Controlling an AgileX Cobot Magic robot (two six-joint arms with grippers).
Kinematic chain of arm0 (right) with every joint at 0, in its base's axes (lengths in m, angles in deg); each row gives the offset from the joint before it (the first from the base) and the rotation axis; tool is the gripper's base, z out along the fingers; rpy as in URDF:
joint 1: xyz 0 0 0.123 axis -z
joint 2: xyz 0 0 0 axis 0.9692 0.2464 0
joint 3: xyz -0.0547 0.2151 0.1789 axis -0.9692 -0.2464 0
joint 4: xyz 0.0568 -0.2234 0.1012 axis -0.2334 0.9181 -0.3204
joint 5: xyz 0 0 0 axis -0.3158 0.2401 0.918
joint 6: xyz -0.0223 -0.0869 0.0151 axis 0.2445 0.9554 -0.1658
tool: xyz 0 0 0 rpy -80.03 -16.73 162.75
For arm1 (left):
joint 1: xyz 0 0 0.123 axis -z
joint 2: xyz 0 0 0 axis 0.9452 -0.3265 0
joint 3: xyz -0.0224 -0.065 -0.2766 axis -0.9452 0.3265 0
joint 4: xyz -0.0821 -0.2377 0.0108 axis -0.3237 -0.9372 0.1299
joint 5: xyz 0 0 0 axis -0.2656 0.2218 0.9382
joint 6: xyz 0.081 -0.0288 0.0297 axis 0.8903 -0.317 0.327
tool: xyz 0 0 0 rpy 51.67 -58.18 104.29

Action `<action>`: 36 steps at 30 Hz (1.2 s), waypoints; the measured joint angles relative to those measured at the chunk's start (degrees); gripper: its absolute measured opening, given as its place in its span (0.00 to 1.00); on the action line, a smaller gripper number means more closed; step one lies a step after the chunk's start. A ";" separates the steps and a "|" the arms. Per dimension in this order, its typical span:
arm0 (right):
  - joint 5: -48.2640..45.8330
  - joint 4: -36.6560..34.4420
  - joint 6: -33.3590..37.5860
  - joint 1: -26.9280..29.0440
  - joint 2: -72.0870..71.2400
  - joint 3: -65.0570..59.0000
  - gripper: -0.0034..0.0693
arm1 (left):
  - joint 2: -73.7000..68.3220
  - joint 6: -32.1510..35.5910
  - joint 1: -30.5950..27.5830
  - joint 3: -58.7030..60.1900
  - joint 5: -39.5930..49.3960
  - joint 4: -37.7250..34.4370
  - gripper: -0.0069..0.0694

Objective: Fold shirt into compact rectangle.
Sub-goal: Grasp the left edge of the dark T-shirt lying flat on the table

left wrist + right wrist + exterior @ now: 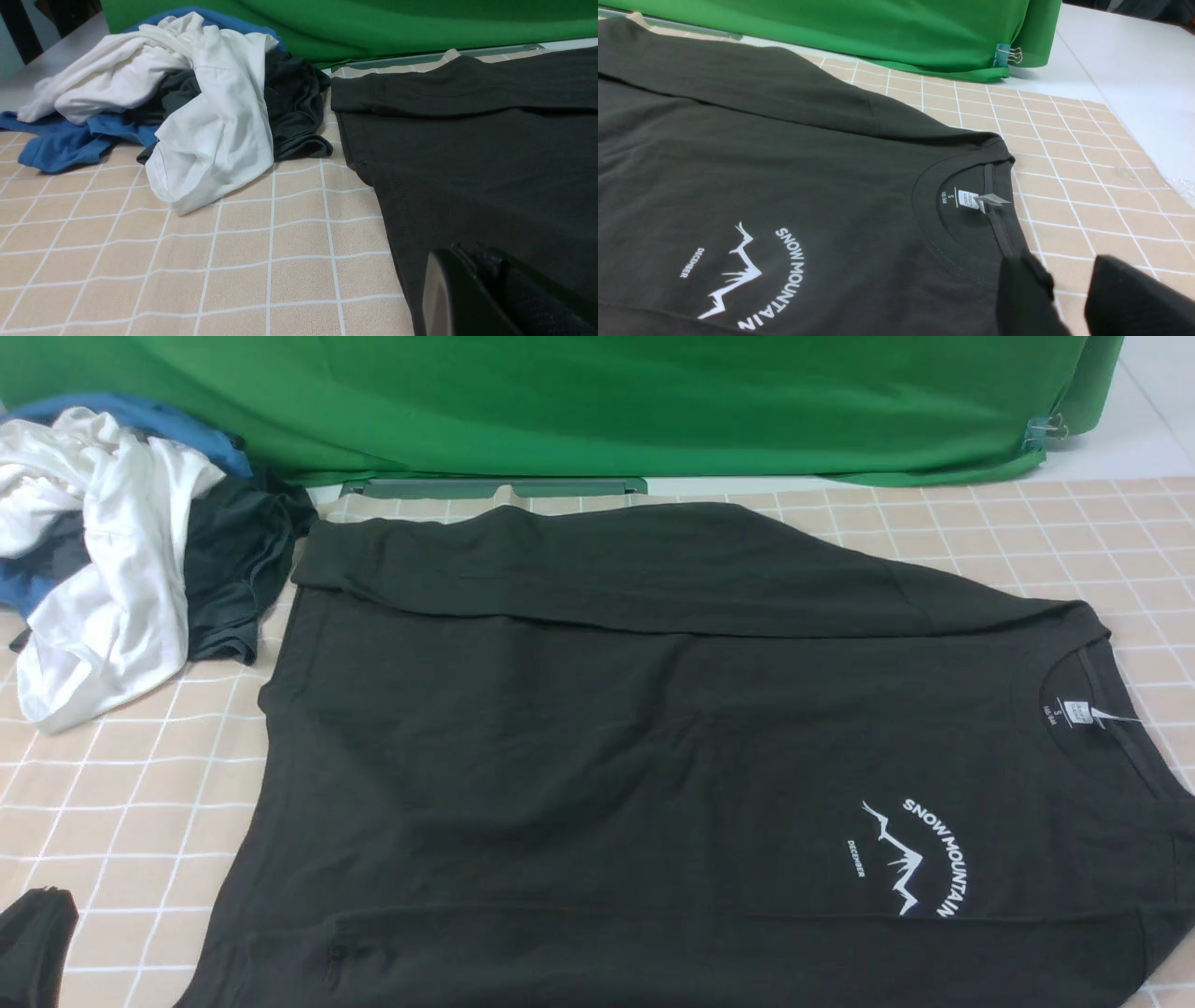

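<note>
The shirt [597,756] lies flat on the worktop [140,803] and fills most of the middle. Its neck points to the robot's right and its bottom hem points to the left. The far side of the shirt is folded over onto the body, so a long dark band runs along the back edge. The front faces up. A white mountain print [910,859] sits on the chest, near the neck. A small white label [1074,707] shows inside the neck.

The left end effector [472,270] is closed. It is raised above the worktop, by the hem side of the shirt. The pictures do not show if it pinches any cloth.

The right end effector [1064,280] is open and close to the neck. One finger [1022,298] is over the shoulder edge of the shirt and the other is over the bare worktop. Nothing is between them.

A pile [112,551] of white, blue and dark clothes sits at the far left, just beside the shirt's folded corner. A green cloth [560,401] hangs at the back. A clip [1050,427] holds it at the right end.
</note>
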 joint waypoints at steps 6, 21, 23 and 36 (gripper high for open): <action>-0.04 0.00 0.00 0.00 0.00 0.00 0.39 | 0.00 0.00 0.00 0.00 0.00 0.00 0.12; -0.04 0.00 0.00 0.00 0.00 0.00 0.39 | 0.00 -0.49 0.00 0.00 -3.52 -0.88 0.12; -0.04 0.00 0.00 0.00 0.00 0.00 0.39 | 0.00 -2.99 0.00 0.00 -7.82 -5.91 0.12; 1.30 0.00 0.00 0.00 0.00 0.00 0.39 | 0.00 -26.40 0.00 0.00 -49.30 -21.48 0.12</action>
